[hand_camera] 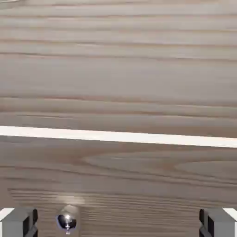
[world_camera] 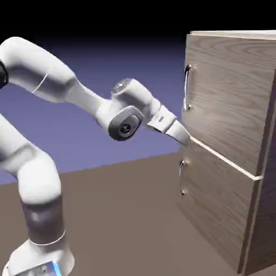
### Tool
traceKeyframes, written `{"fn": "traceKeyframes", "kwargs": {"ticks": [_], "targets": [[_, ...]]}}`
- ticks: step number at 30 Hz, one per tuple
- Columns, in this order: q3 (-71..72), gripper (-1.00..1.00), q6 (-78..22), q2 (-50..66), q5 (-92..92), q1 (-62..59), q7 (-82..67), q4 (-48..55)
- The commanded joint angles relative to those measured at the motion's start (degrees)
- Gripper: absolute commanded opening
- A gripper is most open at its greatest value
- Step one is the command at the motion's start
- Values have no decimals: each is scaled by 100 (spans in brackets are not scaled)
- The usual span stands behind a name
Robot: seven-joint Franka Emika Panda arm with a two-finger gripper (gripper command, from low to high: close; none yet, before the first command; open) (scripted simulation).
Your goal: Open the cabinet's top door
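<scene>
The cabinet (world_camera: 232, 161) stands at the exterior view's right, both doors flush. Its top door (world_camera: 232, 97) carries a long slim silver handle (world_camera: 187, 89) along its near edge. My gripper (world_camera: 185, 138) points at the cabinet front below that handle, close to the pale seam (world_camera: 221, 156) between the two panels. In the hand view the gripper (hand_camera: 118, 223) is open, with its grey fingertips (hand_camera: 18, 223) far apart at the bottom corners and wood grain filling the frame. The top door (hand_camera: 118, 65) lies above the pale strip (hand_camera: 118, 136). Nothing is gripped.
The lower door (world_camera: 215, 210) has a short handle (world_camera: 182, 178); one silver end of it (hand_camera: 67, 221) shows just right of my left fingertip. Brown table surface (world_camera: 124, 215) spreads between the robot's base and the cabinet.
</scene>
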Motion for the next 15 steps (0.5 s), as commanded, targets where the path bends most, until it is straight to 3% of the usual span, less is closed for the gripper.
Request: {"fn": "traceKeyframes", "kwargs": {"ticks": [1,15], "targets": [[112,0,-76,-128,250,-132,-101,16],[1680,0,-1131,-1912,3739,-1985,-1518,244]]}}
